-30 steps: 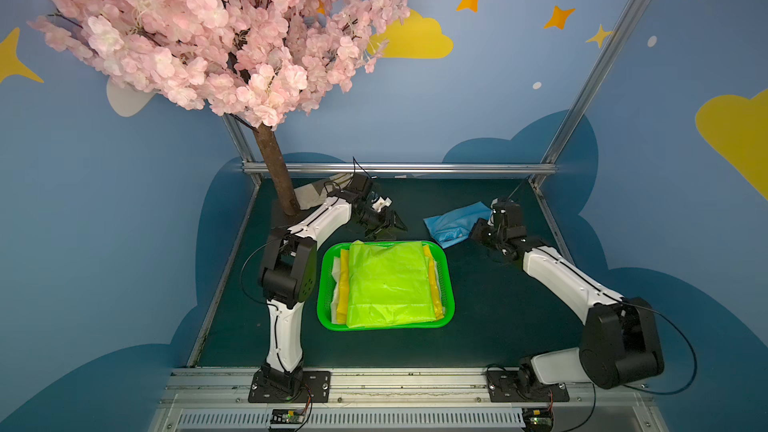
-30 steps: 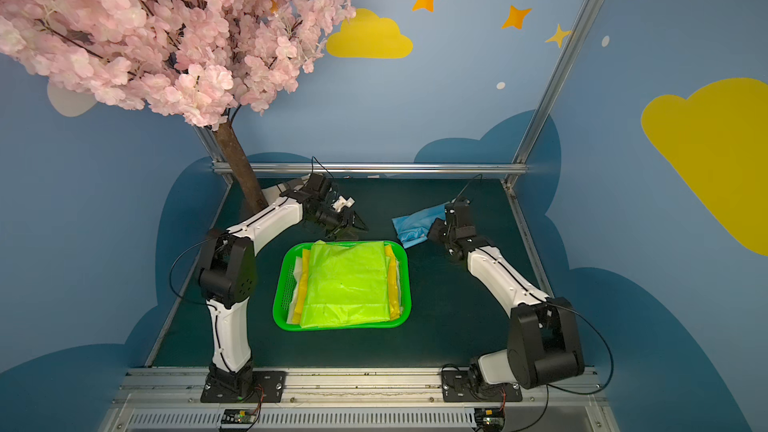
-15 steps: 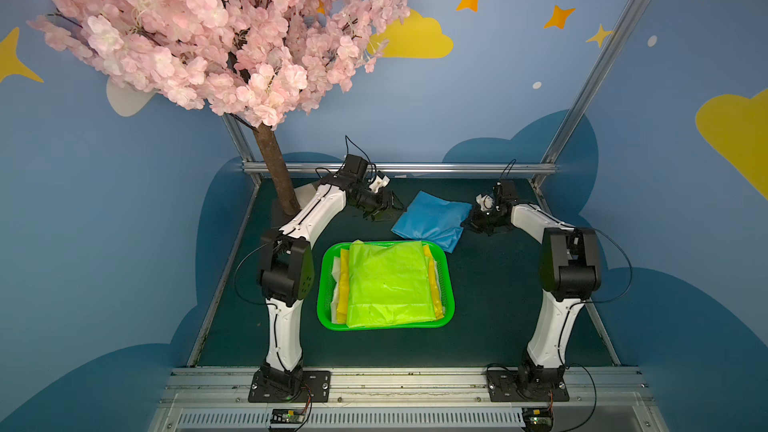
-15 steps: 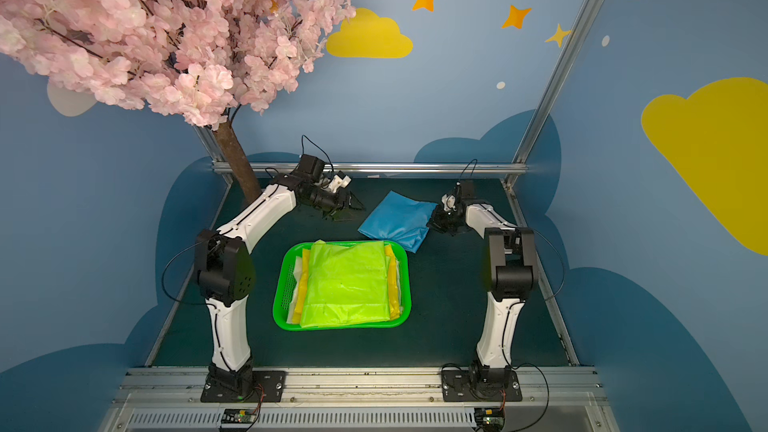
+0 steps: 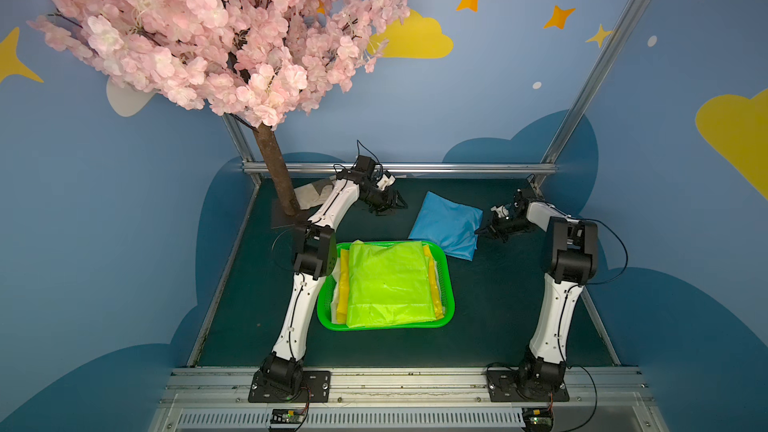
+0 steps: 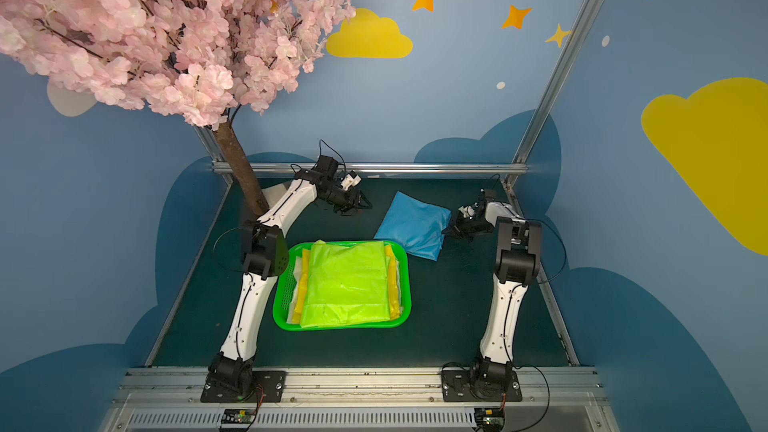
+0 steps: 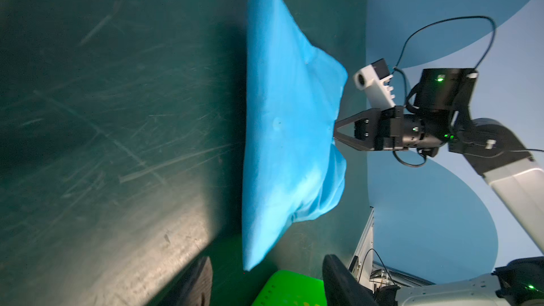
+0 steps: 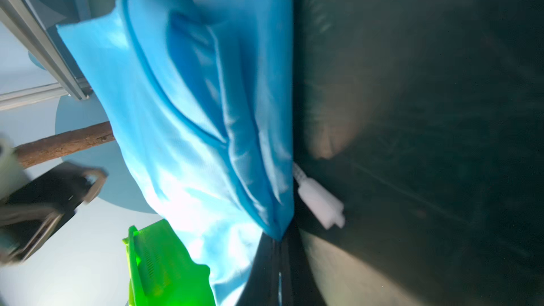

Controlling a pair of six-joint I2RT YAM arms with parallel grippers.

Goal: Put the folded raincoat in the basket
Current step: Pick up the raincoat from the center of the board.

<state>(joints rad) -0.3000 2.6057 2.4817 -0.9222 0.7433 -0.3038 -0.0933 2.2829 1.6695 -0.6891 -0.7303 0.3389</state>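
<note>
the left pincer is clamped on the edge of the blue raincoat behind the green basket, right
No, the right pincer is clamped on the edge of the blue raincoat behind the green basket, as the left wrist view shows; the left pincer hangs open, apart from it.

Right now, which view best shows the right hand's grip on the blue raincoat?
The left wrist view: it shows the right hand side-on, shut on an edge of the blue raincoat. The right wrist view is blurred, mostly cloth; both top views show the grip small and far off.
</note>
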